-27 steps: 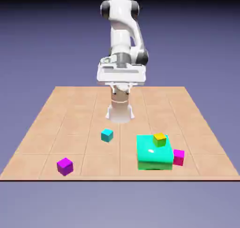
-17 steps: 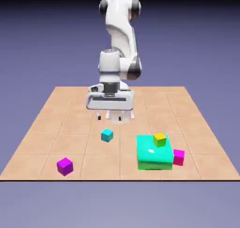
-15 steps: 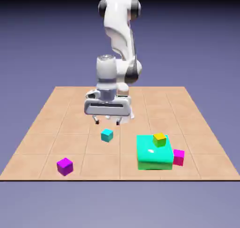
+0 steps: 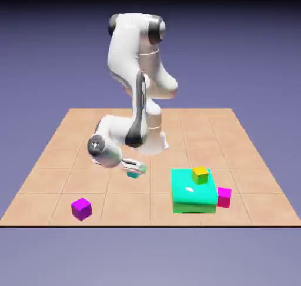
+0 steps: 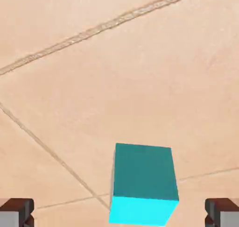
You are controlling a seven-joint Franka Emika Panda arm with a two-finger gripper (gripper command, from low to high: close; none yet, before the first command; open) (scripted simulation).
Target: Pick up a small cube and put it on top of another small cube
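Tool point(image 5: 119, 212) spread as wide as it goes, holding nothing; two grey fingertips point(image 5: 16, 211) at the bottom corners of the hand view, small teal cube point(image 5: 144, 184) resting on the bench point(image 5: 140, 72) between them but nearer the tip at 3 o'clock than the one at 9. In the exterior view, same teal cube point(image 4: 136, 172) mostly hidden under the hand, only a sliver showing at the bench's middle, slightly toward 9 o'clock of the big green block point(image 4: 193, 193).

Risks from here, as a judgement:
- Off-centre cube: on closing, nearer tip likely to strike first and shove or spin the cube before the far tip arrives, giving a skewed or corner grip.
- Cube faces look turned a little against the line between the tips; closing on edges rather than flat faces could squirt it out.
- Closing too high would pinch only the top rim, with a slip on lifting.
- Going down too far would jam the tips into the bench.
- Later, carrying toward the yellow cube point(image 4: 200, 174) on the green block or the pink cube point(image 4: 224, 197) at its 3 o'clock side, a low path could knock either; purple cube point(image 4: 81, 208) at 7 o'clock well apart and clear of trouble.

Against the picture half a second back: hand then hung above the bench with the teal cube in plain sight below it; now dropped right over the cube, wrist swung toward 9 o'clock, upper arm leaning that way too. Other cubes and green block unmoved.
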